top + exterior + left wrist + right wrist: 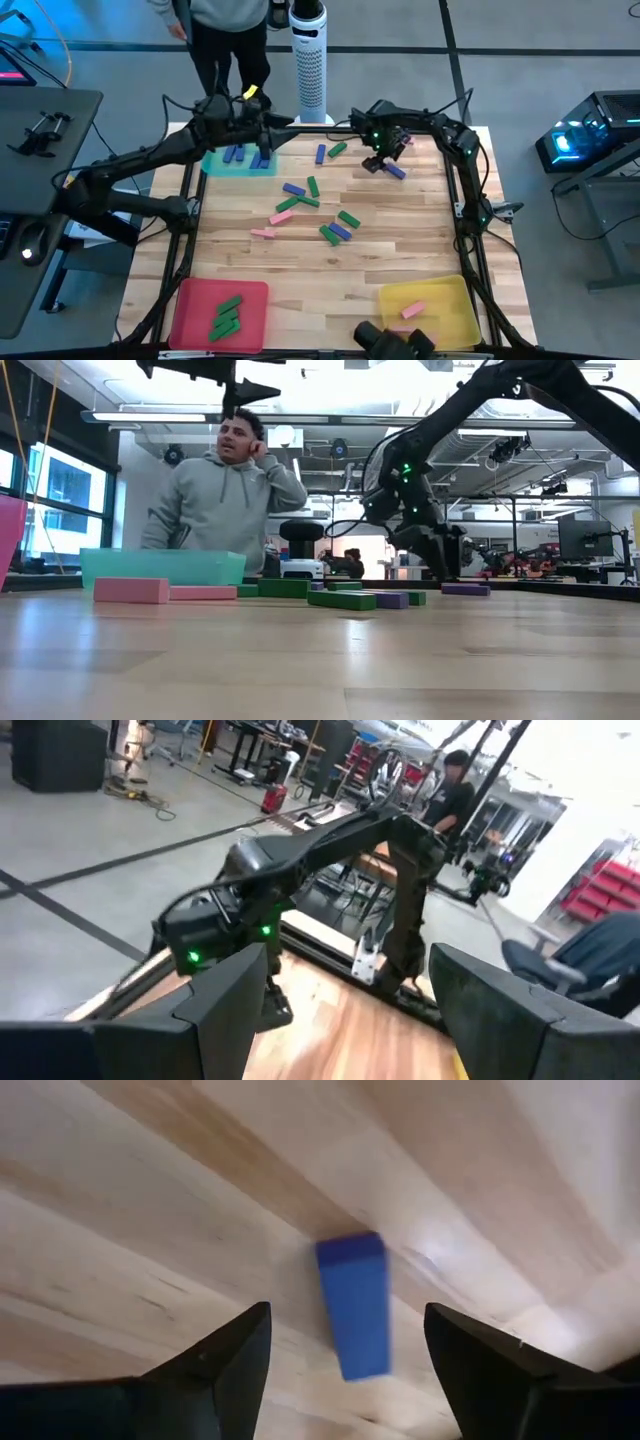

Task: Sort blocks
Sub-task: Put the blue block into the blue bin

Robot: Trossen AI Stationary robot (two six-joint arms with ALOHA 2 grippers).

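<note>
A pale wooden counter (300, 290) holds three flat trays. The teal tray (215, 165), at the far left edge, has four blue bar blocks (233, 154). The red tray (190, 300), near left corner, has four green blocks (226, 316). The yellow tray (450, 320), near right corner, has two pink blocks (413, 312). About a dozen mixed blocks (340, 231) lie unsorted mid-counter. The right tool (345, 1345) hovers partly open, empty, over a blue block (354, 1318) near the far edge. The left tool (335, 1005), open and empty, hangs above the teal tray.
</note>
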